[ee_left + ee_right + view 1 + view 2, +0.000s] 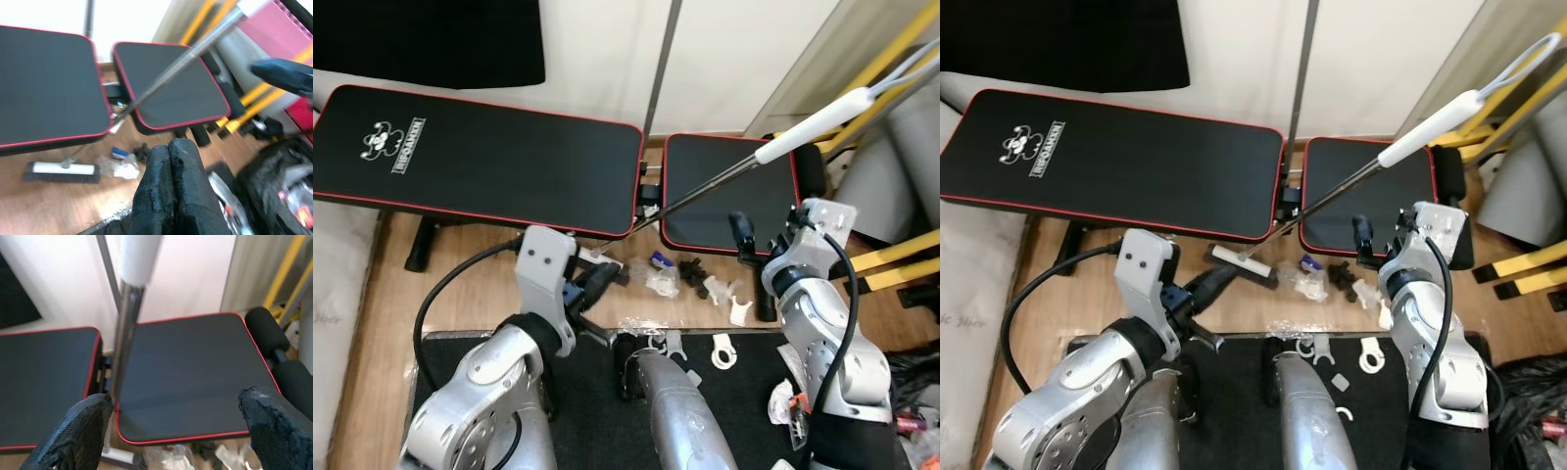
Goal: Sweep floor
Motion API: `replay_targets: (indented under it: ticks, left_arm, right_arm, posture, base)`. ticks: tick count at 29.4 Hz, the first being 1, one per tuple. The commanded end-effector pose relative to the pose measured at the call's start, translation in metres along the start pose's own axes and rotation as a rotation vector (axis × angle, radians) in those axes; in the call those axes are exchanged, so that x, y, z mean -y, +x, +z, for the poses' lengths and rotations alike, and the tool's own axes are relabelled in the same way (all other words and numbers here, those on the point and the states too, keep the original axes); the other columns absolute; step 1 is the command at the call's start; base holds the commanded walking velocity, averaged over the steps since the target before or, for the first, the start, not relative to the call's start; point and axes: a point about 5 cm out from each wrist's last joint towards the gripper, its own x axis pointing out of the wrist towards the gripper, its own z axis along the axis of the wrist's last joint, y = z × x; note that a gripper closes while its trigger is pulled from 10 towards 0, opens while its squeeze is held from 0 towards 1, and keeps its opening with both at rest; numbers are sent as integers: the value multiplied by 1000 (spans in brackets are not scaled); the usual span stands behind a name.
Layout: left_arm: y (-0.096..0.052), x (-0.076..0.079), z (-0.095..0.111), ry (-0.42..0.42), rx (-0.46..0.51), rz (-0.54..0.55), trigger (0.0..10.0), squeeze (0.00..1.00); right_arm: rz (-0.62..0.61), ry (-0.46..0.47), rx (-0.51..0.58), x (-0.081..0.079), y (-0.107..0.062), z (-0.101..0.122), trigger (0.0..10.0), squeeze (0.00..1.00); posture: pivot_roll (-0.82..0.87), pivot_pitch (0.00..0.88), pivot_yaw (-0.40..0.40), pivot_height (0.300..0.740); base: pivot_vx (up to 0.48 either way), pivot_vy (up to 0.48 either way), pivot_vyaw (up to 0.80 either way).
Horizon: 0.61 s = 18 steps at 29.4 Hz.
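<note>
I see a black weight bench with red piping: long back pad (480,157) and short seat pad (729,191), a gap between them. White logo on the back pad, a small figure above a word (too small and turned sideways for me to read).

Broom (1347,186) leans across the gap. Its white brush head (1244,262) sits on the wooden floor (1087,279) just in front of the bench, metal shaft rising up and to my right over the seat pad, white grip (1430,127) and a grey loop at the top.

Left gripper (168,188) is raised well above the brush head, fingers pressed together on nothing. Right gripper (178,426) is raised beside the seat pad, fingers (80,431) spread wide apart, the broom shaft just ahead of them, not touching as far as I can tell.

Litter on the floor by the seat pad: clear plastic wrapper (1312,284), small black bits (1340,269), white plastic pieces (736,311). A black mat (597,401) lies under my legs with a white ring (722,351) on it. Yellow bars (891,259) stand at my right.
</note>
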Motion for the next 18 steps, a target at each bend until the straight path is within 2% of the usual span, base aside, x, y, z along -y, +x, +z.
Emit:
replay_targets:
  ticks: [1,3,9,12,13,18]
  left_arm:
    - [1,-8,-9,-20,-17,79,10000,0]
    - [2,-10,-10,-12,-17,95,10000,0]
    - [3,-17,-12,-6,-25,113,10000,0]
    - [-2,-21,-18,24,-53,105,10000,0]
    - [-4,-25,-19,18,-50,133,10000,0]
    - [-4,-34,-24,3,-60,198,10000,0]
  right_arm:
    - [40,4,-29,-5,-6,-6,10000,0]
    - [53,4,-29,-6,-7,-7,10000,0]
    - [81,-5,-43,-6,-12,-11,10000,0]
    - [89,-4,-63,-4,-18,-17,10000,0]
    - [90,-6,-77,-2,-22,-21,10000,0]
    - [85,-8,-105,2,-32,-27,10000,0]
  posture:
    - [-130,202,-185,740]
    - [-130,202,-185,740]
    - [-136,181,-173,740]
    - [-135,167,-172,740]
    - [-138,158,-169,740]
    - [-151,143,-160,740]
  base:
    - [480,0,0]
    - [480,0,0]
    - [0,0,0]
    - [480,0,0]
    - [480,0,0]
    - [0,0,0]
